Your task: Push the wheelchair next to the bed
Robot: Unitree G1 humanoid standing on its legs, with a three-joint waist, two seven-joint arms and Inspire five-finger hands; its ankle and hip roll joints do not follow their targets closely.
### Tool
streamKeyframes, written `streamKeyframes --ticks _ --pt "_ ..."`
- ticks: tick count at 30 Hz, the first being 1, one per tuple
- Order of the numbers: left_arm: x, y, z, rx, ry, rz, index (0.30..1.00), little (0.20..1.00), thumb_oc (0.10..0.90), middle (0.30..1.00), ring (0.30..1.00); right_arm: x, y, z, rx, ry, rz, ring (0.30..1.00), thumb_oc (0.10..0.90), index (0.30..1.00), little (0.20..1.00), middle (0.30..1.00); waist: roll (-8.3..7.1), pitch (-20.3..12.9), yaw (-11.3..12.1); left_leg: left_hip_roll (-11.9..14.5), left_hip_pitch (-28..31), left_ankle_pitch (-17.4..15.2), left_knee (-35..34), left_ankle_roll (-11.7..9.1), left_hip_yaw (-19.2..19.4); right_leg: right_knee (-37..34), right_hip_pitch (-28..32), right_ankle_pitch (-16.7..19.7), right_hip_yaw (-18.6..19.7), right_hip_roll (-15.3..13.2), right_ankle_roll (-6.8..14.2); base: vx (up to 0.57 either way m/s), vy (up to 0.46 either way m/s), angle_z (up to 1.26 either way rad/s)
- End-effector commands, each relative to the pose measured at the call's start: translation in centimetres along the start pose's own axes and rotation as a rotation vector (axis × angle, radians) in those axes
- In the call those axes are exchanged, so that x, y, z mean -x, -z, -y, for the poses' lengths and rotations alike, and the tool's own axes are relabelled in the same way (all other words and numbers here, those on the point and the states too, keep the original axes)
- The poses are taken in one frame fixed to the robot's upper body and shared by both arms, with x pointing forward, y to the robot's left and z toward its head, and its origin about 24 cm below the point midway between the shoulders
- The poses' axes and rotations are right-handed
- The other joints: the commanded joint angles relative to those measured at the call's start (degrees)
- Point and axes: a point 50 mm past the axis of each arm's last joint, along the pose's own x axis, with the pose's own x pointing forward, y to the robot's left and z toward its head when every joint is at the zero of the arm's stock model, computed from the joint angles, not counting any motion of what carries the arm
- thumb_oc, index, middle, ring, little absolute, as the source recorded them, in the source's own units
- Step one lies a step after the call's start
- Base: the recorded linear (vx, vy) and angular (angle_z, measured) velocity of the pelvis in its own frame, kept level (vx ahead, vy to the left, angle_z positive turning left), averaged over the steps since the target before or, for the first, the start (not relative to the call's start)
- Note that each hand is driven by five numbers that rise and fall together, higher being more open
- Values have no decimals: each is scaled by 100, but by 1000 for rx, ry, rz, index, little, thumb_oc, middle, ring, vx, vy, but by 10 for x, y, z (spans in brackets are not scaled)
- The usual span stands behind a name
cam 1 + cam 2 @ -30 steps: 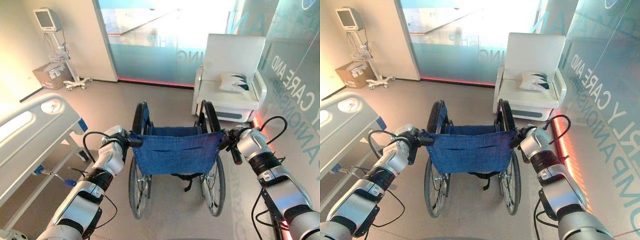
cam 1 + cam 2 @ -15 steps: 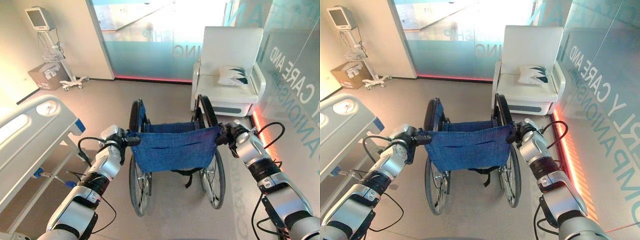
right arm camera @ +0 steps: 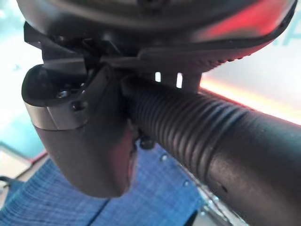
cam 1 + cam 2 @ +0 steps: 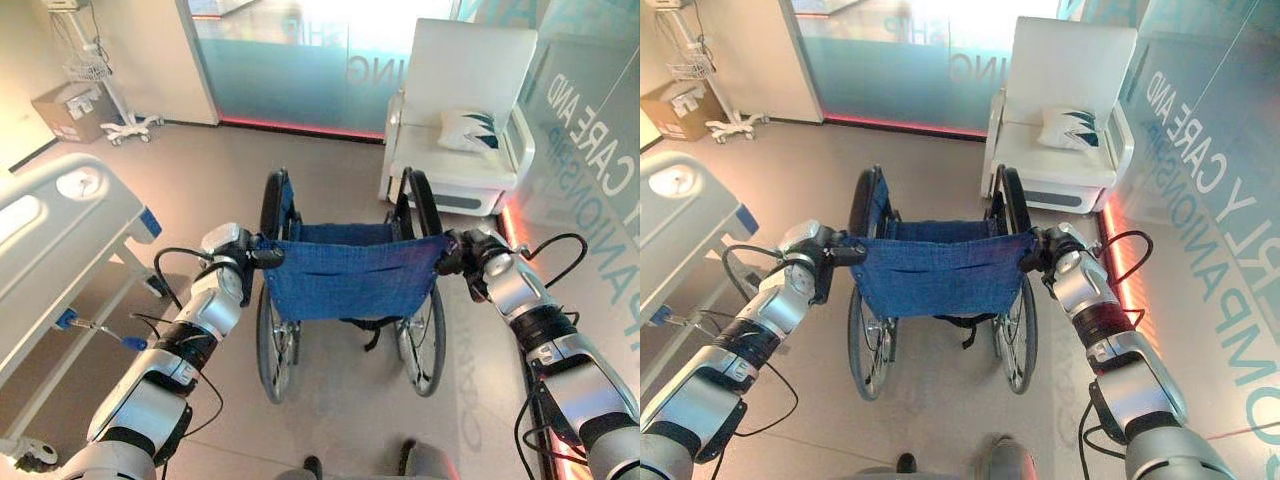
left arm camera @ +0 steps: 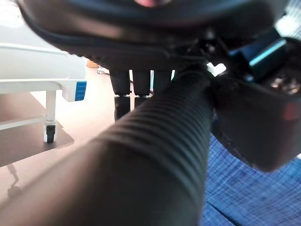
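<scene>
A wheelchair (image 4: 347, 280) with a blue cloth back and black wheels stands in front of me, facing away. My left hand (image 4: 236, 262) is shut on its left push handle (image 5: 155, 155), a ribbed black grip. My right hand (image 4: 470, 256) is shut on the right push handle (image 3: 207, 136). The white bed (image 4: 60, 230) with a blue corner bumper lies to the left, a short gap of floor between it and the chair's left wheel (image 4: 270, 345).
A white armchair (image 4: 462, 110) with a patterned cushion (image 4: 470, 130) stands ahead right, close to the wheelchair's front. A glass wall (image 4: 600, 170) runs along the right. A cardboard box (image 4: 65, 110) and a wheeled stand (image 4: 110, 105) sit far left.
The whole picture has shifted, so the camera moved forward and tipped down. The armchair and the bed's foot end look nearer. Both hands stay on the handles.
</scene>
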Motion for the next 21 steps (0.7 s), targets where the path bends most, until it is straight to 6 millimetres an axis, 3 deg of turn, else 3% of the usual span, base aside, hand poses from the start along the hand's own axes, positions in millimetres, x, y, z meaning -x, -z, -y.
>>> streamKeyframes --ticks 1,5,7,11,16,17,19,21 --pt "15 32 71 161 309 -17 300 300 400 300 300 -6 27 -25 176 -49 6 300 400 300 300 300 -126 222 171 -504 699 -864 183 -34 103 -1199 -73 2050 132 -118 -251 279 -278 49" --pt "13 26 74 176 294 7 300 300 400 300 300 -8 32 -25 166 -69 -2 300 400 300 300 300 -288 99 212 -463 608 -1106 687 -102 137 -928 169 1949 29 -123 -224 306 -317 61" --pt "17 33 84 194 316 -25 300 300 400 300 300 -6 33 -29 183 -99 12 300 400 300 300 300 -299 -2 175 -290 696 -1217 914 -200 108 -229 42 1600 69 -2 -277 350 -260 27" --pt "22 42 94 208 338 -60 300 300 400 300 300 -3 30 -33 219 -129 50 300 400 300 300 300 -299 -132 119 24 851 -1142 1004 -354 276 -76 117 1306 -88 183 -443 392 -272 37" --pt "20 40 92 233 333 -61 300 300 400 300 300 -5 28 -28 241 -133 60 300 400 300 300 300 -302 -373 75 368 845 -499 1427 -613 400 -282 324 1067 -308 458 -756 293 -249 0" --pt "18 38 92 242 329 -59 300 300 400 300 300 -6 27 -23 247 -133 62 300 400 300 300 300 -312 -456 48 526 771 -86 1788 -759 558 -448 441 990 -483 571 -918 183 -189 7" --pt "18 34 93 251 321 -56 300 300 400 300 300 -7 26 -18 255 -129 63 300 400 300 300 300 -321 -496 63 650 596 296 2148 -901 746 -623 627 889 -679 671 -1055 220 -219 24" --pt "16 27 92 272 319 -49 300 300 400 300 300 -7 25 -13 262 -117 60 300 400 300 300 300 -375 -476 118 718 214 357 2319 -916 888 -751 825 800 -766 726 -1133 277 -167 23"
